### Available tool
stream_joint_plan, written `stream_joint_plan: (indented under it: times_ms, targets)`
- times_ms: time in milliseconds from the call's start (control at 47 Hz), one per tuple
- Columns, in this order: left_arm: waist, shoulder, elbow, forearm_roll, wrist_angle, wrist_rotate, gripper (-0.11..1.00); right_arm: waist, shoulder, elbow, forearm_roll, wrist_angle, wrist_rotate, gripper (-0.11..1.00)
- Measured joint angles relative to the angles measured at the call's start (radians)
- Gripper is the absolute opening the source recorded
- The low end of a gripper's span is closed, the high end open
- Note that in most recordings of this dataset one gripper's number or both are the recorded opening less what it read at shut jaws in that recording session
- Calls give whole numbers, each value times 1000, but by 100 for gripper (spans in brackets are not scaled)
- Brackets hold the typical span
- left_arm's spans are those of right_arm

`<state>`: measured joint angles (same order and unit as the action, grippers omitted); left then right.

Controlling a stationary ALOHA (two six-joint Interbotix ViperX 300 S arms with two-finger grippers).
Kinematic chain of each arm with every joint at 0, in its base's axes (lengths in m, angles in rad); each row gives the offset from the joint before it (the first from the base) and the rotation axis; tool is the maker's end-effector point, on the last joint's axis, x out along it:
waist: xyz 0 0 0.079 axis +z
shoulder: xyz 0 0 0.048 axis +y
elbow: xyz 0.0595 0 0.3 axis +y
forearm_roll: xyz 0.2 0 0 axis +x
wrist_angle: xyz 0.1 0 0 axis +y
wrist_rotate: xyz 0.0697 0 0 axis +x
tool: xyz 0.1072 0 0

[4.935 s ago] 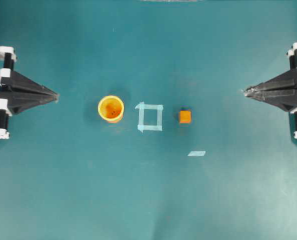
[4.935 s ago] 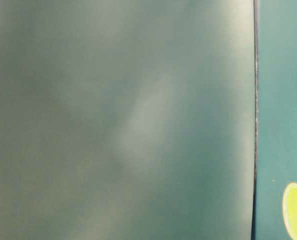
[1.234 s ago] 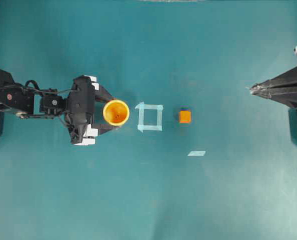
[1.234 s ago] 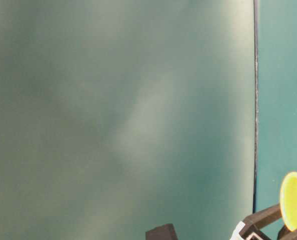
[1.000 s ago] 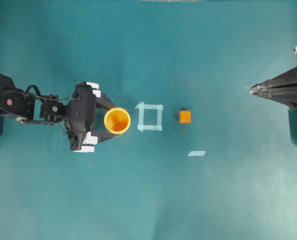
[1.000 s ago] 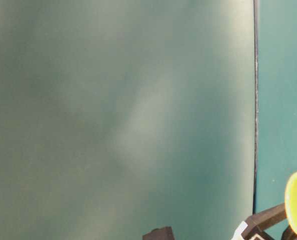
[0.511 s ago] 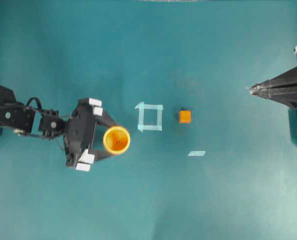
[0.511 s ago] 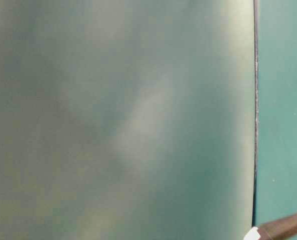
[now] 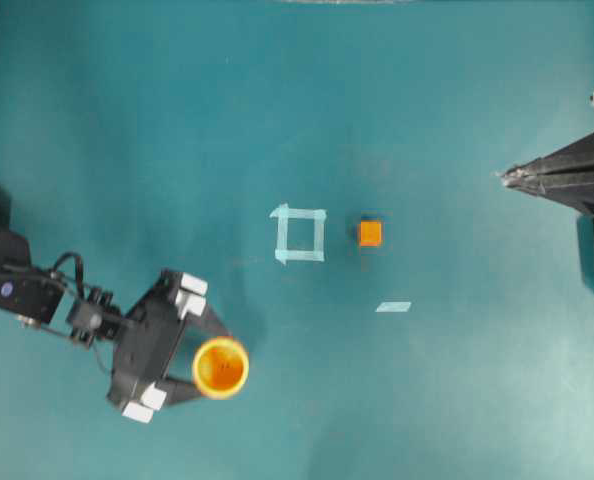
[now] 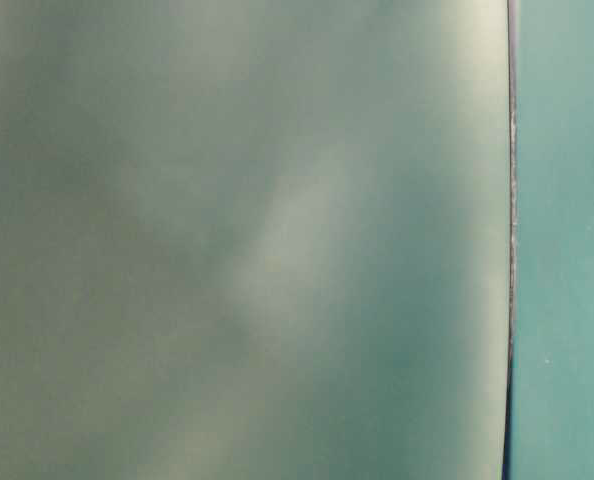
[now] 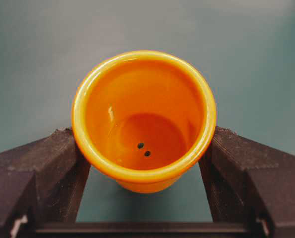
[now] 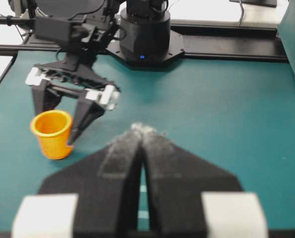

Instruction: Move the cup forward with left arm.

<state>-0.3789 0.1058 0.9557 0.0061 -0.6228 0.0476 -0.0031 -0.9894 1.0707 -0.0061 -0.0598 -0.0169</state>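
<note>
I am grasping the cup [image 9: 220,367] in my left pincer [image 9: 205,368] — upright, well below-left of the tape square [image 9: 299,234] on the worktop [image 9: 427,120].

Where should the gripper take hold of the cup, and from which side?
Grip the cup by its outer wall just under the rim, coming in level from the side, as the left gripper does. It stands upright and round, so fingers fit on opposite sides.

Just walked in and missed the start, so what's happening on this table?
The left arm's claw is closed around an orange cup, holding it upright near the front left of the green table. The cup sits apart from the tape square and the small orange cube. The right claw rests shut at the far right, holding nothing.
</note>
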Motion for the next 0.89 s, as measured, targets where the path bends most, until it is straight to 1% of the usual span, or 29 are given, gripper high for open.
stream_joint_plan:
  times_ms: [213,511,893]
  targets:
    - [-89,0,-2,0,25,0,65,0,-12,-3,0,0,0,0]
    - [-175,0,-17,0,37,0,65,0,-14,-5,0,0,0,0]
    - [-186,0,-31,0,38,0,65,0,-14,-6,0,0,2,0]
